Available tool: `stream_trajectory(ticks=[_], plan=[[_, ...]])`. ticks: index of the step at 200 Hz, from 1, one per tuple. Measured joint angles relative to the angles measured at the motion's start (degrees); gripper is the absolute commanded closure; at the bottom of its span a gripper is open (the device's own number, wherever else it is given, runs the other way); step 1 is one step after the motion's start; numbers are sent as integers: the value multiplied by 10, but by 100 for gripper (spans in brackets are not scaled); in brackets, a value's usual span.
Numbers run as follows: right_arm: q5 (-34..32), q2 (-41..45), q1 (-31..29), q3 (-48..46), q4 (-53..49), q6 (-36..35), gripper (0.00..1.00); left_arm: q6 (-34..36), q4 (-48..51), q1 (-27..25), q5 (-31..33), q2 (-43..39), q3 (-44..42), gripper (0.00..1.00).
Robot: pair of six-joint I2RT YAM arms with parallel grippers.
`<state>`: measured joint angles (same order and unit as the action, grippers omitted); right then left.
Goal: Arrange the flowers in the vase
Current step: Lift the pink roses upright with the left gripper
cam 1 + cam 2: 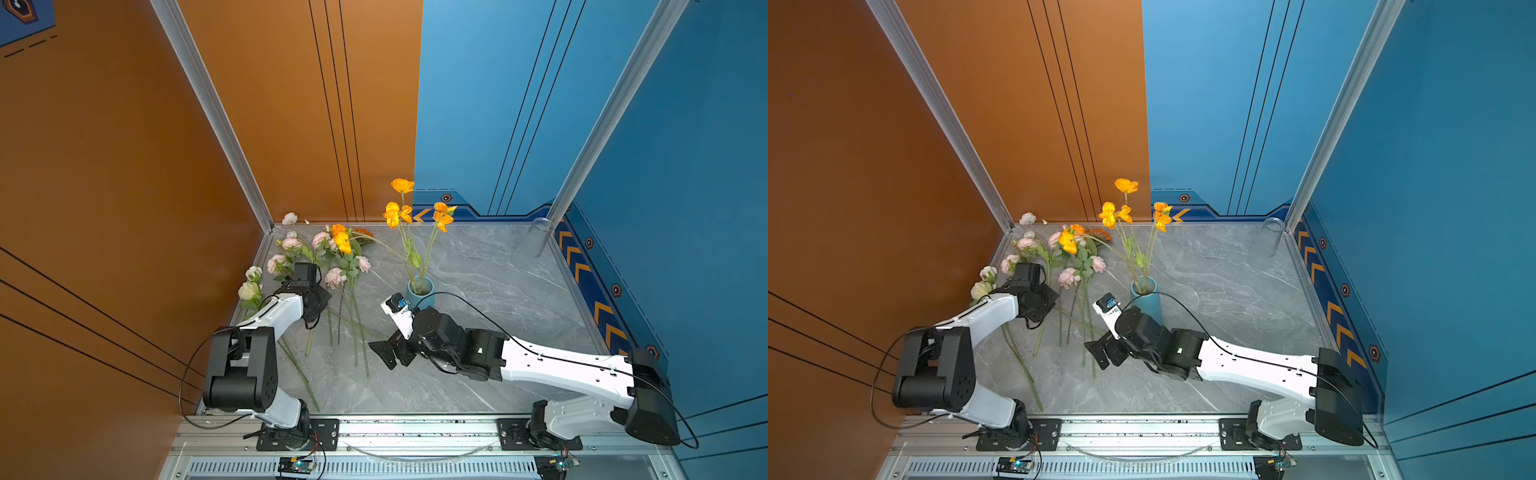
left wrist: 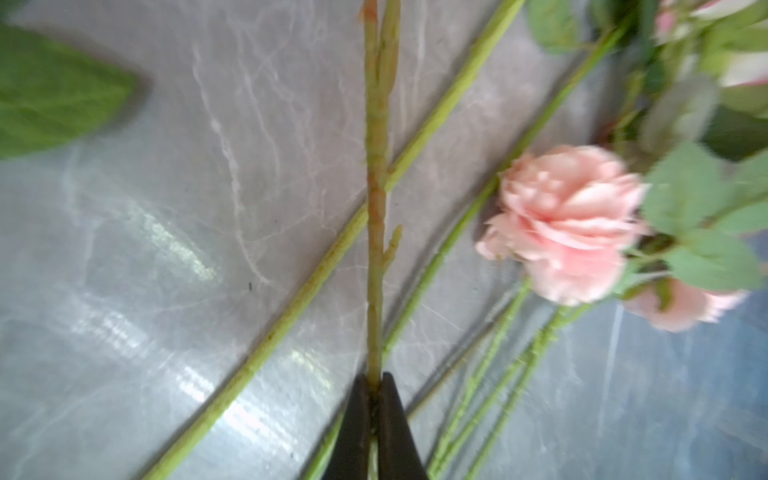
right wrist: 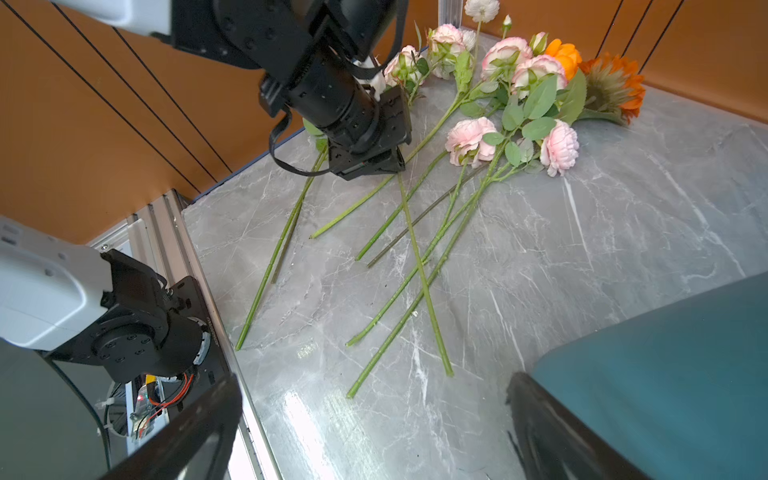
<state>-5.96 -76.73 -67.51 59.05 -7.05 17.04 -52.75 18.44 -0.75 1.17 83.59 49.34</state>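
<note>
Several flowers lie on the grey marble table (image 1: 478, 332) at the back left: pink blooms (image 1: 334, 276), cream ones (image 1: 248, 290), a yellow-orange one (image 1: 341, 241). My left gripper (image 2: 376, 380) is shut on one green stem (image 2: 376, 208), low over the pile; its bloom end is hidden behind the gripper (image 3: 392, 166). The teal vase (image 1: 419, 293) holds three yellow-orange flowers (image 1: 397, 214) upright. My right gripper (image 1: 384, 355) stands open and holds nothing, just in front of the vase (image 3: 665, 374), which is beside one finger (image 3: 552, 436).
A clear glass cylinder (image 1: 536, 237) stands in the back right corner. Loose stems (image 3: 415, 270) fan out toward the front edge between the two arms. An aluminium rail (image 1: 415, 428) runs along the front.
</note>
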Motion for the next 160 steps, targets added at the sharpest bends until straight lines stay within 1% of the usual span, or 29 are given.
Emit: stream_trajectory(ticks=[17, 40, 52, 61, 74, 83, 98, 110, 119, 129, 140, 147, 160], plan=[[0, 14, 9, 0, -4, 0, 0, 19, 30, 0, 17, -60, 14, 100], [0, 40, 25, -9, -5, 0, 0, 49, 60, -2, 48, -118, 40, 100], [0, 56, 36, -17, -8, 0, 0, 70, 76, -10, 72, -150, 52, 100], [0, 69, 45, -23, -10, 2, 0, 91, 88, -26, 97, -175, 61, 100], [2, 91, 62, -35, -12, 9, 0, 124, 103, -69, 146, -213, 76, 100], [4, 109, 77, -45, -14, 14, 0, 155, 109, -115, 189, -240, 91, 100], [9, 145, 103, -66, -15, 24, 0, 212, 111, -205, 271, -280, 125, 100], [9, 175, 123, -80, -19, 31, 0, 258, 95, -266, 318, -310, 144, 100], [11, 197, 137, -92, -24, 38, 0, 292, 71, -300, 344, -333, 148, 100], [12, 222, 151, -102, -31, 43, 0, 330, 38, -327, 356, -356, 146, 100], [13, 243, 164, -110, -40, 48, 0, 367, -15, -353, 349, -377, 133, 100], [13, 256, 173, -113, -48, 52, 0, 392, -54, -366, 333, -389, 122, 100], [12, 278, 188, -118, -63, 57, 0, 432, -140, -387, 285, -402, 101, 100]])
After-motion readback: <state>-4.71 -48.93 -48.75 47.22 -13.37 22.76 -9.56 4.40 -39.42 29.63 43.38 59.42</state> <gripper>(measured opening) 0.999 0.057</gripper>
